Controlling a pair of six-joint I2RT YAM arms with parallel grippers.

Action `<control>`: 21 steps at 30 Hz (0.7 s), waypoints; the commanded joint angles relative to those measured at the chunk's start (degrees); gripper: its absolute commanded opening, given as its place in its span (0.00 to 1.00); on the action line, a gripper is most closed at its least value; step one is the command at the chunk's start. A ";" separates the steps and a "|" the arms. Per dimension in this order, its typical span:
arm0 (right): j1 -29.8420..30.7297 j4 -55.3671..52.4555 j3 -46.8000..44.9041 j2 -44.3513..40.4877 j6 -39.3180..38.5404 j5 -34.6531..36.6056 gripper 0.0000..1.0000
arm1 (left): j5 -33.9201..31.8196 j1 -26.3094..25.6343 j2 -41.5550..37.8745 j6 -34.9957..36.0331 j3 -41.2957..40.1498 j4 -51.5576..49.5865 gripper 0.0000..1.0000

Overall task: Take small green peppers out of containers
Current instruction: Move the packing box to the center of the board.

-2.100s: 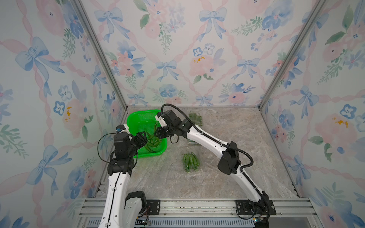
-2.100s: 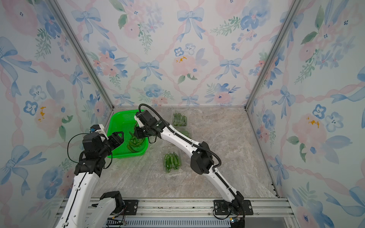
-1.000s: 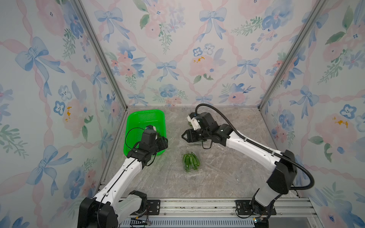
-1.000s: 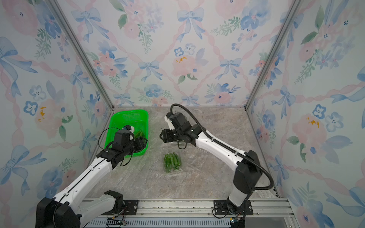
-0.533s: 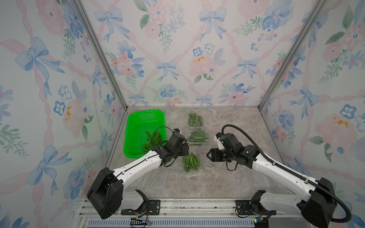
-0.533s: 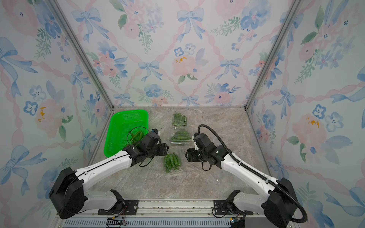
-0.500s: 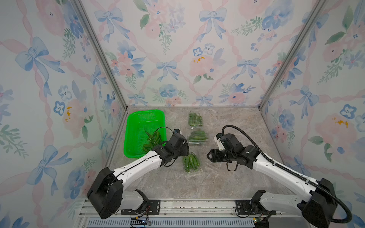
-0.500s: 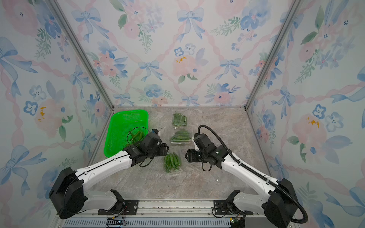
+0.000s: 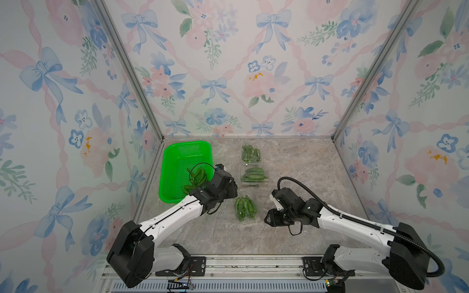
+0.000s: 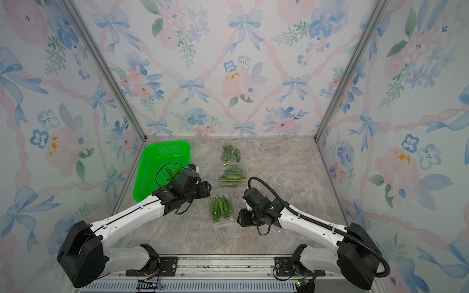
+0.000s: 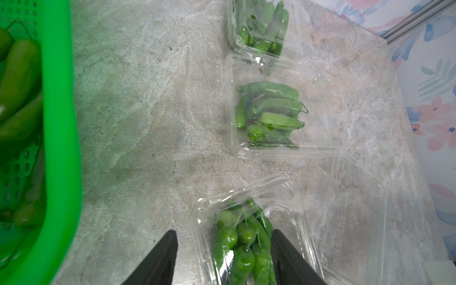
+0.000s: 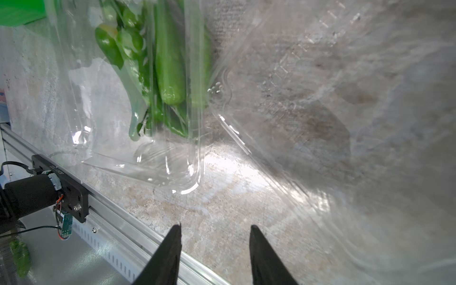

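Two black fingers [image 12: 167, 254] of my right gripper [image 12: 215, 227] point forward, standing apart with only bare stone-patterned tabletop [image 12: 222, 197] between them. Ahead lies a clear plastic box [image 12: 172, 167], one rounded corner toward me, holding glossy green peppers [image 12: 170, 74] packed side by side. A blurred clear plastic sheet [image 12: 320, 98] spreads beside it; I cannot tell whether it is the lid. A metal rail [image 12: 118, 217] with a black bracket [image 12: 61, 182] lines the table's edge. A corner of a bright green basket [image 12: 19, 12] shows beyond the box.

Left pincer [image 11: 224, 232], right pincer [image 12: 215, 225]: parted.
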 commanded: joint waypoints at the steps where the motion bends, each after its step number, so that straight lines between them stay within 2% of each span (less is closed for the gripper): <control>1: 0.42 2.84 -1.56 2.79 1.34 0.24 0.46 | 0.56 0.28 -0.22 0.25 -1.21 0.55 0.63; 7: -3.35 4.56 -1.60 7.00 -0.83 0.92 0.46 | 0.87 0.21 -1.25 -0.06 -1.61 1.11 0.63; 11: -6.22 1.42 0.62 8.25 -3.23 2.17 0.46 | 1.49 0.28 -0.57 0.23 -1.34 1.10 0.63; 17: -14.82 -0.50 0.81 8.06 -5.21 2.88 0.47 | 1.66 0.23 0.30 -0.04 -1.29 1.19 0.63; 21: -21.10 -0.96 3.52 9.99 -9.62 2.44 0.49 | 2.14 0.36 -1.17 -0.30 -1.99 1.19 0.63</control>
